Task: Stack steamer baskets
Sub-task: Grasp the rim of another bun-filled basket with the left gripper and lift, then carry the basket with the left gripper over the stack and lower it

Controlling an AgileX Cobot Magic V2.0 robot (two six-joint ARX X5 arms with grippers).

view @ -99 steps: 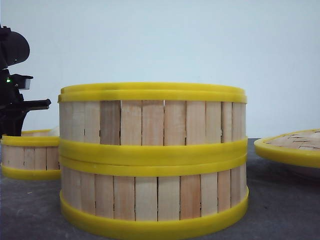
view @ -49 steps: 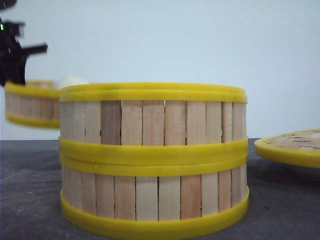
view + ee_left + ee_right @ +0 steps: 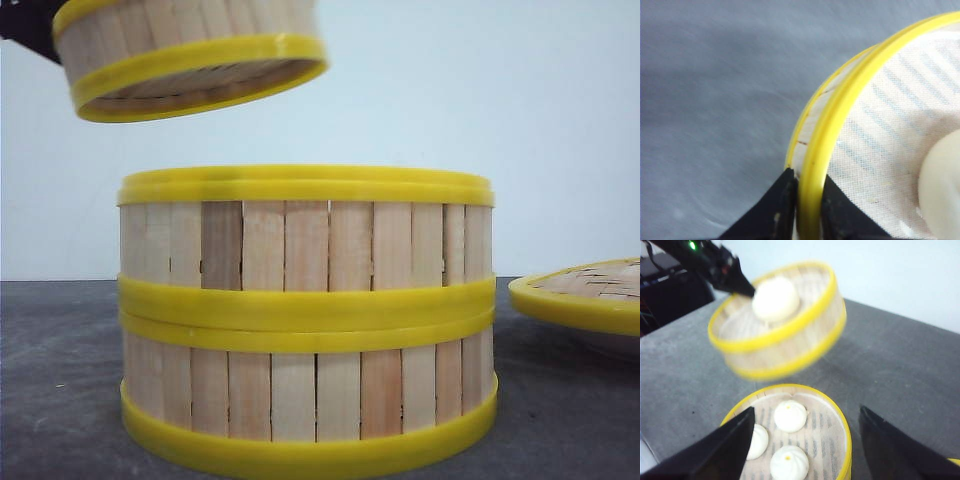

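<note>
Two steamer baskets stand stacked mid-table, the upper one (image 3: 305, 245) on the lower one (image 3: 305, 395). The third basket (image 3: 190, 50) hangs tilted in the air above the stack's left side. My left gripper (image 3: 807, 192) is shut on that basket's yellow rim (image 3: 840, 110), one finger inside and one outside. A white bun (image 3: 775, 299) lies in the lifted basket (image 3: 785, 347). My right gripper (image 3: 807, 410) is open above the stack's top basket (image 3: 842, 420), which holds three buns (image 3: 790, 416). Nothing is between its fingers.
A flat woven lid (image 3: 585, 295) with a yellow rim lies at the right edge of the grey table (image 3: 60, 400). A pale wall stands behind.
The left gripper has carried the third basket up from the table at the far left and rightward, to above the stack's left side. The stack and lid have not moved.
</note>
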